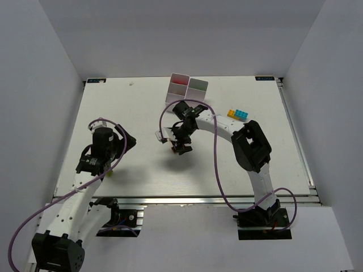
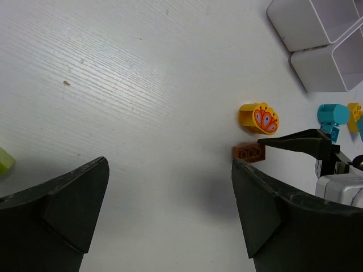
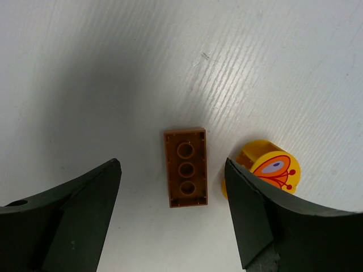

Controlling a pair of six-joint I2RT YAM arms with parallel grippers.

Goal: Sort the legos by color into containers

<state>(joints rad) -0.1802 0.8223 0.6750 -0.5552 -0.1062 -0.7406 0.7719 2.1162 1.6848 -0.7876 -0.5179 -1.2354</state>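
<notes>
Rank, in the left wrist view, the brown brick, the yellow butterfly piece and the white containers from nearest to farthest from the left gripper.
From the left gripper:
1. The brown brick, just off the fingertip on the picture's right.
2. The yellow butterfly piece, close behind that brick.
3. The white containers, far off in the upper right corner.

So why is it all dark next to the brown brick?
Right wrist view: a soft shadow darkens the white table beside the flat orange-brown plastic brick, which looks sharp; top view: the same grey patch lies by the end of the black-and-white right arm.
</notes>
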